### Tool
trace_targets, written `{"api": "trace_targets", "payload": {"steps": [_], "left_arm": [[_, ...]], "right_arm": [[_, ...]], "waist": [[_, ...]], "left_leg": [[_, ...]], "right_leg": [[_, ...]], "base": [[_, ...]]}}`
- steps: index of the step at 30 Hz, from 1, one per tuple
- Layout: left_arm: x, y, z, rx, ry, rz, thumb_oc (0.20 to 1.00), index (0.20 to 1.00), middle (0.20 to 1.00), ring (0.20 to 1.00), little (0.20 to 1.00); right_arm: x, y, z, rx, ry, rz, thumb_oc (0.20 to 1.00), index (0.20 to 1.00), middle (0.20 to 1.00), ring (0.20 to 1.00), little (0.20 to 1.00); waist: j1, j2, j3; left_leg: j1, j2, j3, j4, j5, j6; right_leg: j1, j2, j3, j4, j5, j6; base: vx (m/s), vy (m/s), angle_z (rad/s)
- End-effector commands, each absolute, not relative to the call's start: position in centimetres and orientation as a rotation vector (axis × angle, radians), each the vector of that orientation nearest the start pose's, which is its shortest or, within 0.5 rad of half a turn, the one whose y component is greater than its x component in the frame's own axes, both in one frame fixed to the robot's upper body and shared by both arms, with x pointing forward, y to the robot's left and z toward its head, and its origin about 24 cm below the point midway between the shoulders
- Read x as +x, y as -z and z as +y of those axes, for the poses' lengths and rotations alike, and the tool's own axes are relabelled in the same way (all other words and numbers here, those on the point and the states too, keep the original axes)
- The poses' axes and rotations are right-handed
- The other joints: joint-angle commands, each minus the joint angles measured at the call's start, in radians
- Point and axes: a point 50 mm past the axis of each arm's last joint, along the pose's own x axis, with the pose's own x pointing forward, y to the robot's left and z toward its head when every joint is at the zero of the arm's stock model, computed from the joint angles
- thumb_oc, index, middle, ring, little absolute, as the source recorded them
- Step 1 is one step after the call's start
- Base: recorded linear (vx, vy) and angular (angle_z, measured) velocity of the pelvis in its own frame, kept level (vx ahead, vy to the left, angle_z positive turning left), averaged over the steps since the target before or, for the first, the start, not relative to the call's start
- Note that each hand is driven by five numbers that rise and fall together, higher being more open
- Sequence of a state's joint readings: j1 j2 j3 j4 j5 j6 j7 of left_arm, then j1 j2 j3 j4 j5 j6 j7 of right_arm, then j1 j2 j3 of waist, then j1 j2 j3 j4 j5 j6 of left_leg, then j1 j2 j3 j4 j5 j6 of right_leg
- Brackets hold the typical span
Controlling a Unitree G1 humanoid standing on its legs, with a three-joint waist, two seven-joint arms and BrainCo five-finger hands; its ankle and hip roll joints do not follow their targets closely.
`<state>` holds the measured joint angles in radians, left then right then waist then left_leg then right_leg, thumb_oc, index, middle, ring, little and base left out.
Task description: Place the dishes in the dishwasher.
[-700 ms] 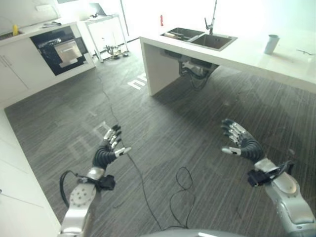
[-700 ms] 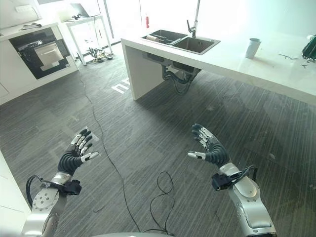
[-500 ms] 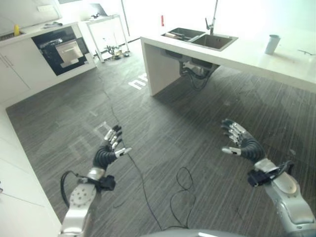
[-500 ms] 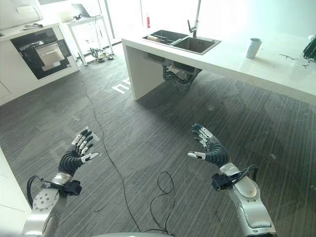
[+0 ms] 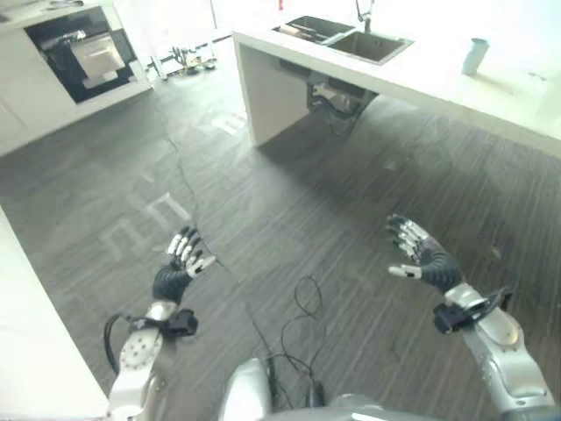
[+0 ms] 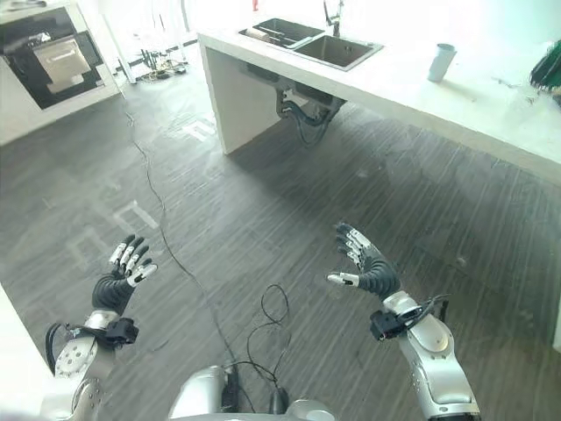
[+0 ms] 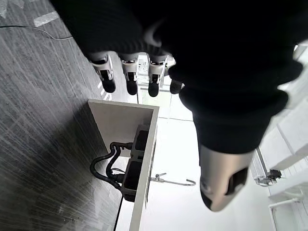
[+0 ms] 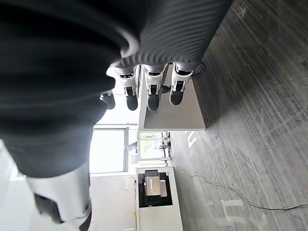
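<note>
Nearest, the left hand (image 5: 178,266) and right hand (image 5: 419,260) hang over the floor (image 5: 289,202), fingers wide, holding nothing. Beyond, a long utensil lies in the sink (image 6: 302,39) at the bench (image 5: 491,88) end. The dishwasher (image 6: 48,57) stands far left.

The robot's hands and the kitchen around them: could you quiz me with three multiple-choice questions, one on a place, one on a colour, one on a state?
1. Where is the cup?
A. on the floor
B. on the white counter, apart from the sink
C. in the sink

2. What colour is the floor?
A. dark grey
B. red
C. white

3. How are the left hand and right hand?
A. gripping a plate
B. clenched
C. open, holding nothing

Answers:
1 B, it stands on the countertop.
2 A, grey striped flooring.
3 C, fingers spread over bare floor.
</note>
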<state>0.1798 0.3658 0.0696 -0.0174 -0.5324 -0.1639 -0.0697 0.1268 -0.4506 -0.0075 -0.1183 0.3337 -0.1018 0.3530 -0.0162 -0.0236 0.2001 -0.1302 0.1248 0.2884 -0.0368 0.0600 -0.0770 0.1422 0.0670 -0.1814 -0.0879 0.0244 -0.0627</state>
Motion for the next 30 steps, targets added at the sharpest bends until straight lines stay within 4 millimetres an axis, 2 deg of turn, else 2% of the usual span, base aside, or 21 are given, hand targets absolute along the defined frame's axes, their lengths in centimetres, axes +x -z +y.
{"api": "trace_targets", "payload": {"steps": [1, 3, 5, 7, 9, 11, 12, 15, 16, 17, 18, 19, 20, 21, 22, 25, 26, 27, 30], "left_arm": [[21.0, -6.3, 24.6, -0.153, -0.061, -0.160, 1.000, 1.000, 1.000, 1.000, 1.000], [20.4, -6.0, 24.6, -0.146, -0.066, -0.154, 1.000, 1.000, 1.000, 1.000, 1.000], [20.3, -5.8, 24.8, -0.150, -0.080, -0.148, 1.000, 1.000, 1.000, 1.000, 1.000], [20.5, -6.0, 25.0, -0.143, -0.075, -0.155, 1.000, 1.000, 1.000, 1.000, 1.000], [20.8, -6.5, 24.9, -0.129, -0.053, -0.171, 1.000, 1.000, 1.000, 1.000, 1.000], [21.3, -7.0, 24.7, -0.104, -0.020, -0.175, 1.000, 1.000, 1.000, 1.000, 1.000], [21.4, -7.1, 24.7, -0.101, -0.015, -0.174, 1.000, 1.000, 1.000, 1.000, 1.000], [21.7, -7.3, 24.6, -0.082, 0.021, -0.167, 1.000, 1.000, 1.000, 1.000, 1.000], [21.7, -7.3, 24.5, -0.076, 0.030, -0.166, 1.000, 1.000, 1.000, 1.000, 1.000], [21.7, -7.4, 24.4, -0.084, 0.042, -0.165, 1.000, 1.000, 1.000, 1.000, 1.000], [21.9, -7.3, 24.3, -0.096, 0.049, -0.164, 1.000, 1.000, 1.000, 1.000, 1.000], [22.1, -7.2, 24.0, -0.101, 0.049, -0.166, 1.000, 1.000, 1.000, 1.000, 1.000], [22.4, -7.3, 23.7, -0.097, 0.055, -0.168, 1.000, 1.000, 1.000, 1.000, 1.000], [23.0, -7.7, 23.4, -0.094, 0.080, -0.177, 1.000, 1.000, 1.000, 1.000, 1.000], [23.5, -8.3, 22.9, -0.101, 0.111, -0.194, 1.000, 1.000, 1.000, 1.000, 1.000], [23.2, -8.4, 22.7, -0.104, 0.116, -0.208, 1.000, 1.000, 1.000, 1.000, 1.000], [23.1, -8.3, 22.6, -0.104, 0.113, -0.204, 1.000, 1.000, 1.000, 1.000, 1.000], [23.1, -8.1, 22.2, -0.102, 0.118, -0.198, 1.000, 1.000, 1.000, 1.000, 1.000], [23.0, -7.6, 21.4, -0.120, 0.154, -0.183, 1.000, 1.000, 1.000, 1.000, 1.000]], "right_arm": [[22.0, -8.8, -21.7, -0.185, -0.387, -0.173, 1.000, 1.000, 1.000, 1.000, 1.000], [21.8, -8.8, -22.1, -0.180, -0.388, -0.169, 1.000, 1.000, 1.000, 1.000, 1.000], [21.7, -8.9, -22.1, -0.174, -0.394, -0.169, 1.000, 1.000, 1.000, 1.000, 1.000], [21.6, -9.0, -22.1, -0.170, -0.398, -0.170, 1.000, 1.000, 1.000, 1.000, 1.000], [21.8, -9.2, -21.9, -0.168, -0.394, -0.182, 1.000, 1.000, 1.000, 1.000, 1.000], [22.4, -9.4, -21.4, -0.162, -0.357, -0.194, 1.000, 1.000, 1.000, 1.000, 1.000], [22.6, -9.4, -21.3, -0.156, -0.351, -0.195, 1.000, 1.000, 1.000, 1.000, 1.000], [22.7, -9.1, -21.1, -0.122, -0.318, -0.195, 1.000, 1.000, 1.000, 1.000, 1.000], [22.5, -9.0, -20.9, -0.119, -0.314, -0.194, 1.000, 1.000, 1.000, 1.000, 1.000], [22.3, -8.7, -20.8, -0.119, -0.309, -0.190, 1.000, 1.000, 1.000, 1.000, 1.000], [22.2, -8.5, -20.6, -0.126, -0.309, -0.184, 1.000, 1.000, 1.000, 1.000, 1.000], [22.4, -8.2, -20.2, -0.147, -0.316, -0.172, 1.000, 1.000, 1.000, 1.000, 1.000], [22.5, -8.0, -20.2, -0.155, -0.319, -0.167, 1.000, 1.000, 1.000, 1.000, 1.000], [22.5, -8.2, -20.6, -0.154, -0.317, -0.160, 1.000, 1.000, 1.000, 1.000, 1.000], [22.4, -8.4, -21.2, -0.151, -0.304, -0.154, 1.000, 1.000, 1.000, 1.000, 1.000], [21.8, -8.4, -22.3, -0.125, -0.277, -0.154, 1.000, 1.000, 1.000, 1.000, 1.000], [21.6, -8.3, -22.6, -0.135, -0.270, -0.152, 1.000, 1.000, 1.000, 1.000, 1.000], [21.4, -8.3, -22.7, -0.145, -0.261, -0.154, 1.000, 1.000, 1.000, 1.000, 1.000], [21.0, -8.0, -22.9, -0.139, -0.221, -0.138, 1.000, 1.000, 1.000, 1.000, 1.000]], "waist": [[0.024, 0.014, -0.048], [0.033, 0.014, -0.052], [0.029, 0.011, -0.057], [0.034, 0.000, -0.067], [0.049, -0.011, -0.078], [0.069, -0.026, -0.100], [0.071, -0.029, -0.104], [0.079, -0.036, -0.120], [0.074, -0.036, -0.121], [0.065, -0.028, -0.121], [0.056, -0.017, -0.119], [0.044, 0.000, -0.113], [0.036, 0.004, -0.107], [0.027, -0.003, -0.102], [0.016, -0.014, -0.092], [-0.007, -0.027, -0.068], [-0.022, -0.033, -0.059], [-0.046, -0.035, -0.051], [-0.084, -0.025, -0.048]], "left_leg": [[0.007, 0.035, -0.098, -0.050, 0.179, -0.048], [0.004, 0.032, -0.110, -0.050, 0.158, -0.044], [0.019, 0.029, -0.078, -0.050, 0.134, -0.033], [0.033, 0.005, -0.057, -0.049, 0.087, -0.008], [0.042, -0.023, -0.065, -0.046, 0.056, 0.017], [0.064, -0.065, -0.083, -0.050, 0.024, 0.050], [0.066, -0.072, -0.087, -0.050, 0.020, 0.055], [0.092, -0.117, -0.122, -0.050, -0.009, 0.087], [0.104, -0.132, -0.127, -0.050, -0.017, 0.096], [0.119, -0.136, -0.132, -0.050, -0.027, 0.103], [0.135, -0.135, -0.132, -0.050, -0.037, 0.108], [0.158, -0.126, -0.127, -0.050, -0.053, 0.111], [0.169, -0.122, -0.122, -0.050, -0.057, 0.112], [0.172, -0.125, -0.117, -0.050, -0.051, 0.107], [0.189, -0.133, -0.138, -0.050, -0.056, 0.104], [0.240, -0.130, -0.150, -0.050, -0.084, 0.086], [0.260, -0.132, -0.147, -0.050, -0.102, 0.081], [0.284, -0.138, -0.155, -0.050, -0.122, 0.079], [0.340, -0.153, -0.227, -0.050, -0.167, 0.093]], "right_leg": [[0.122, -0.028, 0.080, 0.001, -0.132, 0.106], [0.144, -0.037, 0.084, 0.001, -0.145, 0.106], [0.157, -0.056, 0.078, 0.004, -0.145, 0.114], [0.171, -0.090, 0.064, 0.025, -0.156, 0.138], [0.182, -0.126, 0.051, 0.050, -0.170, 0.164], [0.169, -0.183, 0.015, 0.113, -0.142, 0.211], [0.161, -0.191, 0.011, 0.129, -0.136, 0.218], [0.104, -0.229, -0.010, 0.312, -0.045, 0.249], [0.062, -0.239, 0.000, 0.415, 0.001, 0.257], [0.023, -0.234, 0.012, 0.507, 0.043, 0.260], [-0.034, -0.235, 0.017, 0.600, 0.062, 0.258], [-0.127, -0.249, 0.007, 0.696, 0.065, 0.241], [-0.164, -0.245, -0.009, 0.692, 0.034, 0.225], [-0.176, -0.209, -0.034, 0.614, -0.018, 0.216], [-0.169, -0.185, -0.070, 0.515, -0.028, 0.210], [-0.200, -0.190, -0.119, 0.336, 0.002, 0.208], [-0.214, -0.190, -0.111, 0.254, 0.037, 0.218], [-0.261, -0.187, -0.065, 0.182, 0.082, 0.233], [-0.330, -0.191, 0.047, 0.045, 0.161, 0.242]], "base": [[0.57, 0.321, 0.18], [0.50, 0.294, -0.26], [0.36, 0.240, -0.54], [0.37, 0.278, -0.26], [0.43, 0.342, -0.01], [0.44, 0.352, 0.03], [0.28, 0.249, 0.20], [0.31, 0.309, 0.47], [0.23, 0.278, 0.66], [0.23, 0.314, 0.66], [0.22, 0.364, 0.56], [0.18, 0.311, 0.36], [0.20, 0.216, 0.26], [0.25, 0.058, 0.40], [0.27, -0.018, 0.51], [0.22, -0.068, 0.63], [0.29, -0.106, 0.49], [0.35, -0.124, 0.33], [0.41, -0.149, 0.41]]}}
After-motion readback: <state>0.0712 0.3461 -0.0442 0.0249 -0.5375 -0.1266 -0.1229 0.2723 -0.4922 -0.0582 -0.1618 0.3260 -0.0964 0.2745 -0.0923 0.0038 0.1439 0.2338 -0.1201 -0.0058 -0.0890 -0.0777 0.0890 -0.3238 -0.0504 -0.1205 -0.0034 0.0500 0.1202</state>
